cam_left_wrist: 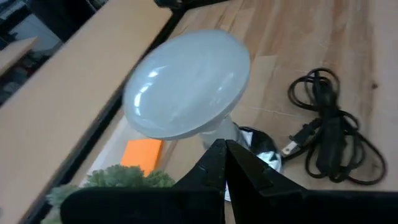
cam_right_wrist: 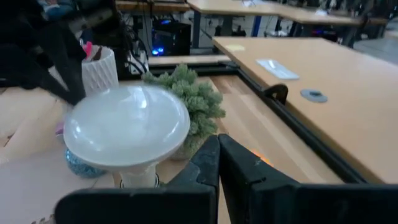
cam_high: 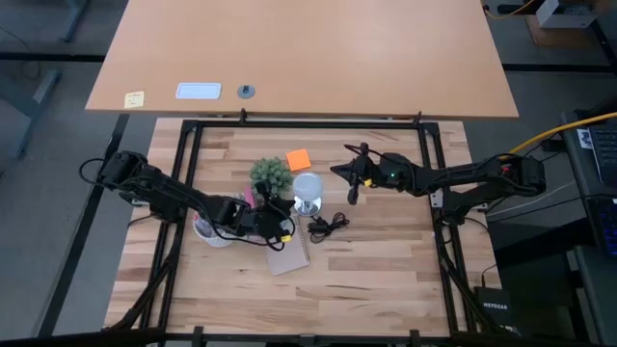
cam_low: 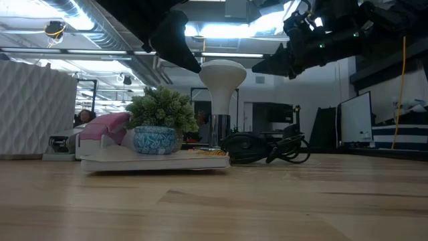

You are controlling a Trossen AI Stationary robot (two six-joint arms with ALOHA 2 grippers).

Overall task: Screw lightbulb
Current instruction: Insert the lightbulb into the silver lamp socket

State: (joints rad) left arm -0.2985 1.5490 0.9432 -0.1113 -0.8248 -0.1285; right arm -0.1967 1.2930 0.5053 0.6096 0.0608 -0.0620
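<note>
Left end effector [cam_high: 281, 208] & right end effector [cam_high: 351, 183] both pressed together, empty, flanking upright frosted white lightbulb [cam_high: 307, 189] w/ pale neck.

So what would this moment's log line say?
lightbulb: upright in socket | left gripper: shut, beside bulb | right gripper: shut, beside bulb

Lightbulb [cam_high: 307, 189] upright between plant [cam_high: 271, 174] and cord [cam_high: 329, 226].

A potted plant [cam_high: 271, 173], orange sticky pad [cam_high: 299, 159], coiled black cord [cam_high: 329, 226], notebook [cam_high: 287, 256] and white cup [cam_right_wrist: 99, 70]
</note>
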